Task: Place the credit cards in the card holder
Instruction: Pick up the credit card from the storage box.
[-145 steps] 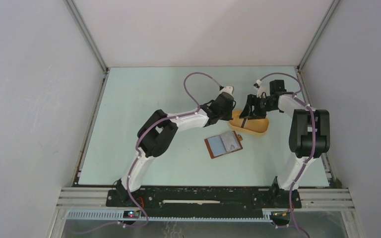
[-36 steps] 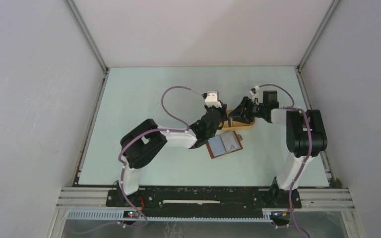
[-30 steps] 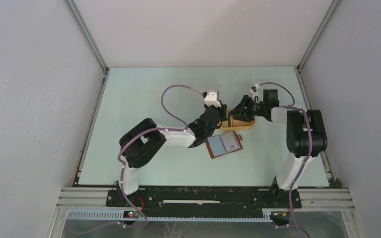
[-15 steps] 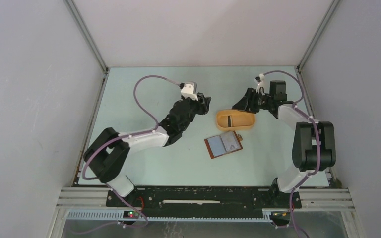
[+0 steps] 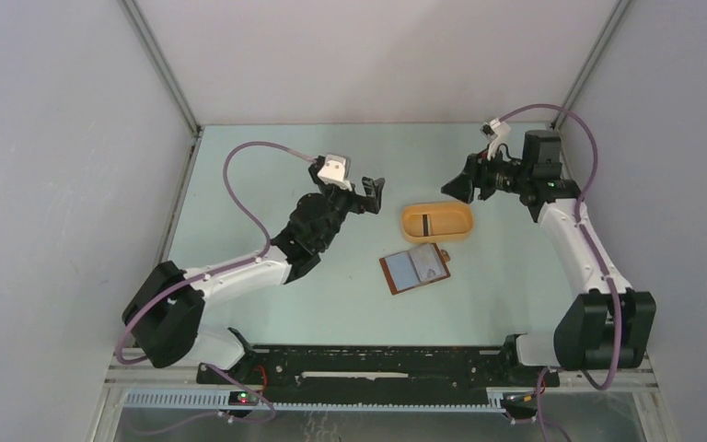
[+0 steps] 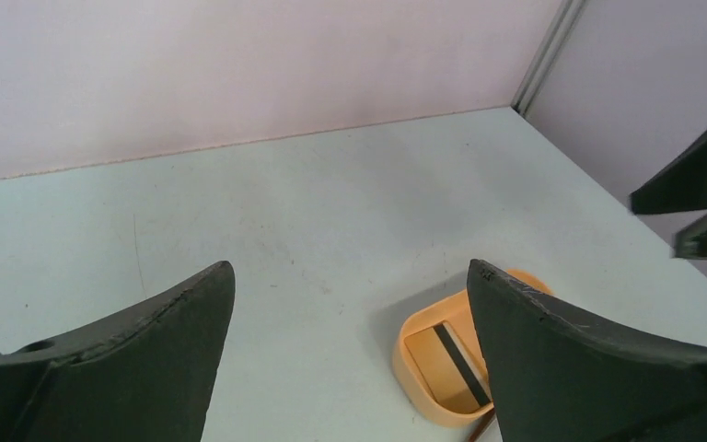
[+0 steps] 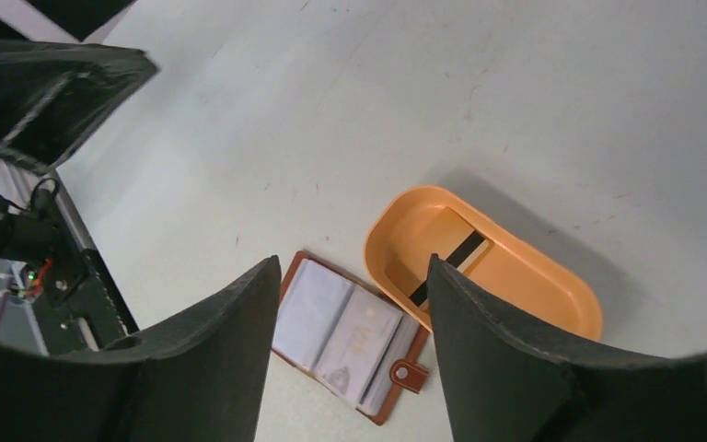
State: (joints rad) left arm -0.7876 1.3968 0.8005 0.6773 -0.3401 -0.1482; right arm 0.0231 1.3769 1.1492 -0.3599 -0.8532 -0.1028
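Observation:
The reddish-brown card holder (image 5: pixel 414 268) lies open on the table, its pale sleeves and snap tab facing up (image 7: pixel 350 336). A credit card with a dark stripe (image 5: pixel 428 222) lies inside the orange oval tray (image 5: pixel 463 214); it also shows in the left wrist view (image 6: pixel 460 364) and the right wrist view (image 7: pixel 451 262). My left gripper (image 5: pixel 374 195) hangs open to the left of the tray, holding nothing (image 6: pixel 350 267). My right gripper (image 5: pixel 454 190) hovers open above the tray's far right side, also holding nothing (image 7: pixel 352 262).
The tray (image 6: pixel 403 354) sits just behind the card holder, its rim (image 7: pixel 382 235) close to the snap tab. Grey enclosure walls (image 5: pixel 74 184) stand on three sides. The metal rail (image 5: pixel 377 359) with the arm bases runs along the near edge.
The left arm has pulled back to the left, away from the card holder, and its gripper has opened wide. The right arm has drawn back up from the tray.

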